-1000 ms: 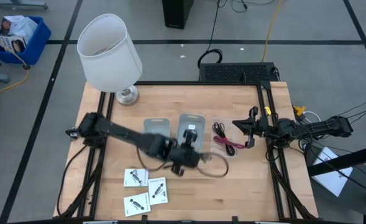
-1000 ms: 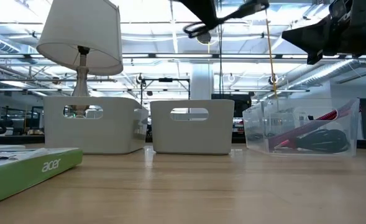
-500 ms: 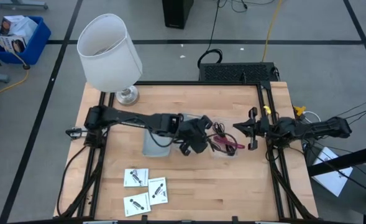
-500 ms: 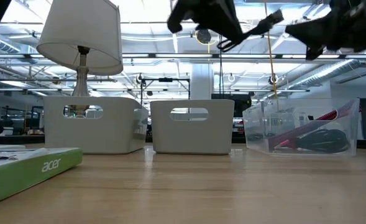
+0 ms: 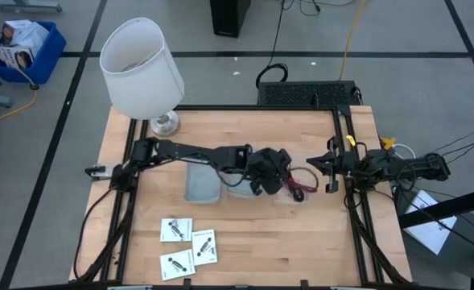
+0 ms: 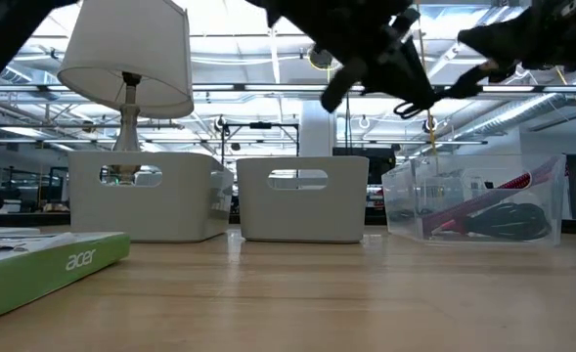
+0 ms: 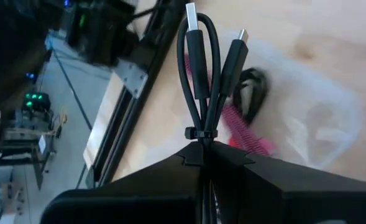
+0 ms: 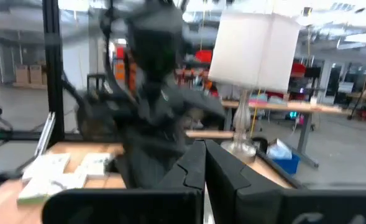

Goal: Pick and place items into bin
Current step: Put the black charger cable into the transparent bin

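Note:
My left gripper is shut on a folded black cable with two plugs, high above the clear bin. The bin holds a red-and-black cable bundle. In the low view my left gripper hangs well above the bins. Three white square packets lie flat near the table's near left edge. My right gripper is shut and empty, held high at the table's right side, next to the clear bin. My left gripper pinches the black cable between its two fingers just behind the small tie that binds its strands. The folded strands and both plugs stick out past the fingertips. The cable is lifted clear, over the clear bin.
Two white bins stand left of the clear bin in a row across mid-table. A big white lamp stands at the far left corner. A green-edged flat box shows near the low camera.
My left gripper has swung from the table's near middle toward the far right, carrying the black cable, and now hangs over the clear bin. My right arm has drawn back a little toward the table's right edge.

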Motion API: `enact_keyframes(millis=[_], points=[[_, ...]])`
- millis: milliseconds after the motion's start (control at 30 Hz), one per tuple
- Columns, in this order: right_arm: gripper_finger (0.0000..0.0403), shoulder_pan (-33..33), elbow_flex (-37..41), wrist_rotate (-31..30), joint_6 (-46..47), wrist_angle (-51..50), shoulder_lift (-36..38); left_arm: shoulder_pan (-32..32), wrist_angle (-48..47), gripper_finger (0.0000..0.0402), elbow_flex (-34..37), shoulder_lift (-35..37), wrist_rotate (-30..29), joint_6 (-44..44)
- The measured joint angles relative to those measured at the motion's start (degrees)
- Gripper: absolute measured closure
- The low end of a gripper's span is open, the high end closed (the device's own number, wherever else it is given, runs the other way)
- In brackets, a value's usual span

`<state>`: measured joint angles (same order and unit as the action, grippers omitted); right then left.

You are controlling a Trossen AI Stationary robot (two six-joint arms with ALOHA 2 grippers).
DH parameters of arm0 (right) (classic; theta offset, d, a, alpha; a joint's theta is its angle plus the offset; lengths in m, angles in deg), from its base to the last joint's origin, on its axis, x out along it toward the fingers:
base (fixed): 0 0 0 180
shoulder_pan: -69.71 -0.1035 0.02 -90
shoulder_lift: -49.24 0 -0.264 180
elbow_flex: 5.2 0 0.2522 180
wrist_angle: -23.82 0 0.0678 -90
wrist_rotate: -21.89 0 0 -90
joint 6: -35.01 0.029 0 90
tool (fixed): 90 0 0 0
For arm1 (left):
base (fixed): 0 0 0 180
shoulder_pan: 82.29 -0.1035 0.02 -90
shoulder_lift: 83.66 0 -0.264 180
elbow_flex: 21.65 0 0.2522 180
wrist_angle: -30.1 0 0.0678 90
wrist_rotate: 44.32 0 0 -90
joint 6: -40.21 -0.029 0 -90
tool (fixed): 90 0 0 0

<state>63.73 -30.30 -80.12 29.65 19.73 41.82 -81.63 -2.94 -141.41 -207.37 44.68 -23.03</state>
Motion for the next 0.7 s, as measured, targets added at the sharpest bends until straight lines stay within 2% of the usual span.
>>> enact_keyframes(millis=[100, 300, 700], points=[[0.0403, 0.00, -0.02, -0.06, -1.13, -0.20, 1.20, -2.08, -0.15, 0.0391, -3.59, -3.53, 1.71, -0.73], [0.0403, 0.00, 0.02, -0.10, -1.99, -0.54, 1.28, -3.97, -0.45, 0.0391, -7.78, -9.69, 2.18, -10.37], [0.0403, 0.00, 0.02, 0.04, -2.84, -0.89, 1.55, -5.90, -1.74, 0.0391, -8.08, -10.33, 3.75, -8.78]])
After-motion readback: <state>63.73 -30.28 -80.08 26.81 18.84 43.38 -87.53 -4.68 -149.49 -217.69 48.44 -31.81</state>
